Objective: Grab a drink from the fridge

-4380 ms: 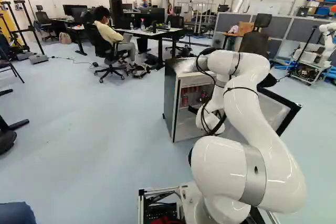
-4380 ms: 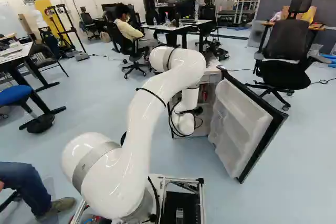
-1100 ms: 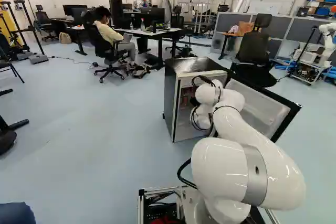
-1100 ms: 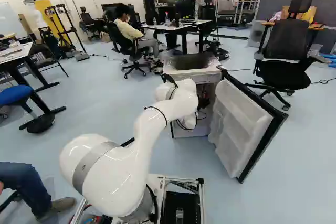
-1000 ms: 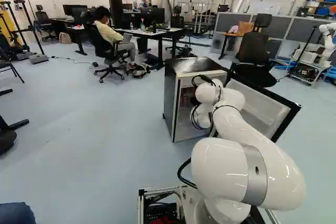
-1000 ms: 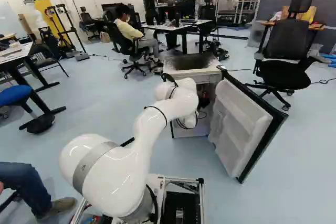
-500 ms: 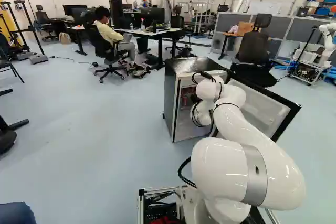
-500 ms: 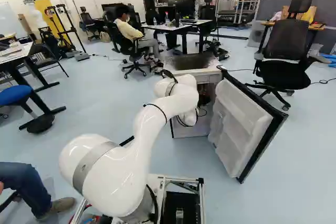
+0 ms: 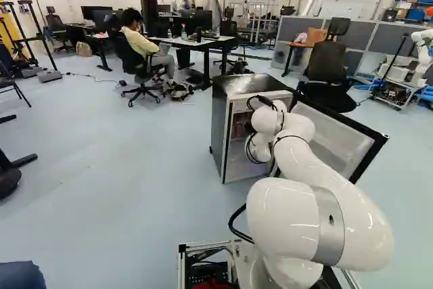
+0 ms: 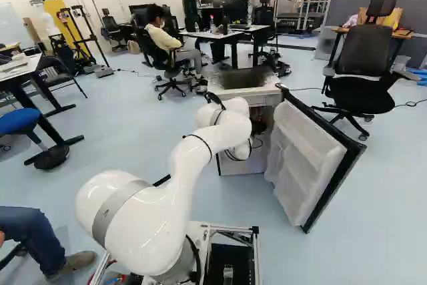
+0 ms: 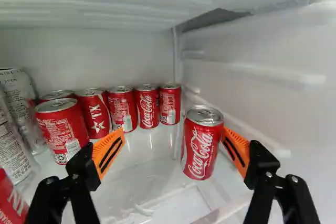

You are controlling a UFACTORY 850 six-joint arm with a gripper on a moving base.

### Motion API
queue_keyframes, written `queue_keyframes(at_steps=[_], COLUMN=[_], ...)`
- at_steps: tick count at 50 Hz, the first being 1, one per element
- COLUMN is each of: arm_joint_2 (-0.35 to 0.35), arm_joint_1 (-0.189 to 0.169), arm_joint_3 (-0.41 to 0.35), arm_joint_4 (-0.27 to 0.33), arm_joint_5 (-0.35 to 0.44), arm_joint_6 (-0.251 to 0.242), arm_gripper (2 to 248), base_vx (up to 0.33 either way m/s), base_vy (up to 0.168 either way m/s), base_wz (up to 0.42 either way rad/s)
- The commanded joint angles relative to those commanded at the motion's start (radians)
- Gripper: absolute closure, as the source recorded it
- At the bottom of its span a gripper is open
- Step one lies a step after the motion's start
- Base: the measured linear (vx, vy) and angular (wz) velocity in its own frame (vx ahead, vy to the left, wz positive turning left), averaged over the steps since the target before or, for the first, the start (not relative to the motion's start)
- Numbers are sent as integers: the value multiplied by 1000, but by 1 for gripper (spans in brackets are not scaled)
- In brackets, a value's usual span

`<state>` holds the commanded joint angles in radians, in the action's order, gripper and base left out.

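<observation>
A glossy, cylindrical red can (image 11: 201, 148) is stood upright in the fridge (image 9: 250, 84), long axis vertical, lettering faced toward the wrist camera; it is framed by parted jaws, near one slotted orange pad (image 11: 237, 153).

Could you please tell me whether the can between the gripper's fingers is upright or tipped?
Upright: the can stands on the shelf with its lid facing up.
</observation>
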<state>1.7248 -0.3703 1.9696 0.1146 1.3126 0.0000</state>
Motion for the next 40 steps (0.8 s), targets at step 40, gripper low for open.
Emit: queue_keyframes(at_steps=[40], arm_joint_2=[42], arm_joint_1=[5], arm_joint_3=[72], arm_joint_4=[0], arm_joint_5=[-15], arm_joint_6=[0], arm_gripper=[3], base_vx=[0], base_vy=[0], base_wz=[0])
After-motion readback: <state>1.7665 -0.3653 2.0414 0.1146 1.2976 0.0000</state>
